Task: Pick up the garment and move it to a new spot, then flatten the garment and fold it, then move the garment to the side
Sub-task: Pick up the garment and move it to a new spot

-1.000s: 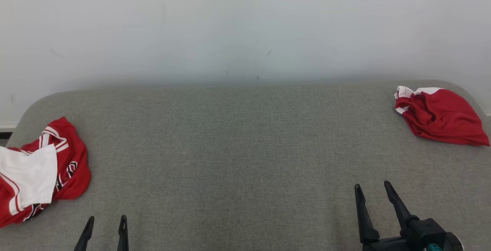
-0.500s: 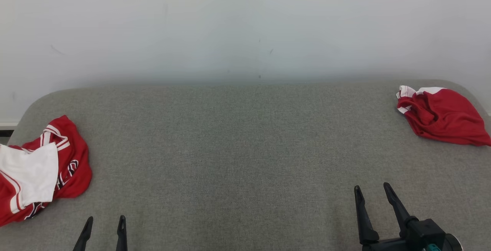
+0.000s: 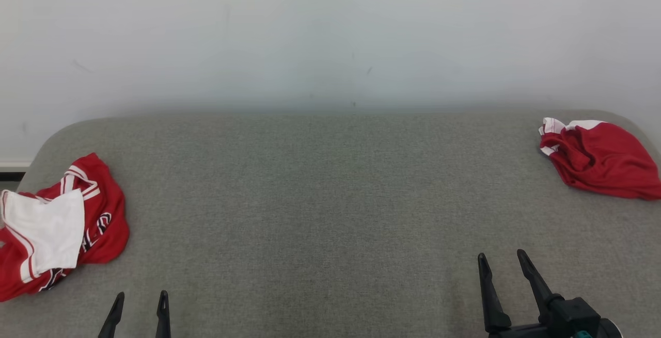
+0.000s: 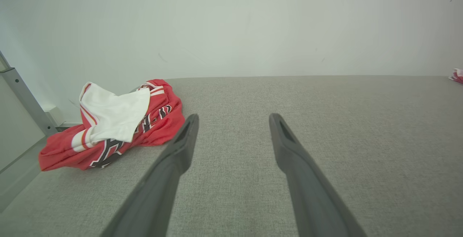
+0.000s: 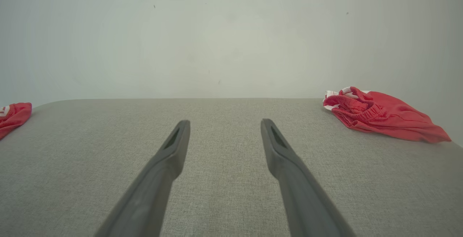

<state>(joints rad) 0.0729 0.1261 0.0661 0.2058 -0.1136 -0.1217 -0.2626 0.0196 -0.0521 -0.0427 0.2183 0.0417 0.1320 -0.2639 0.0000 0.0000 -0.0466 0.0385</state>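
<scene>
- The left gripper [image 3: 142,298] and the right gripper [image 3: 501,256] hover at the near edge of the grey fabric-covered worktop [image 3: 330,198], both spread wide and holding nothing.
- The task names one garment, but two lie here, so the wrong one could be picked.
- The crumpled red-and-white jersey [image 3: 100,214] sits at the left edge, near the left gripper. A sideways tug could probably drag it over that edge.
- Its white panel lies on top. Whether that is a separate piece cannot be told, and a shallow pinch might lift that layer alone.
- The bunched red shorts [image 3: 604,160] lie at the far right corner, well apart from both grippers. The long reach risks a weak pinch or fingers catching the worktop's cloth.
</scene>
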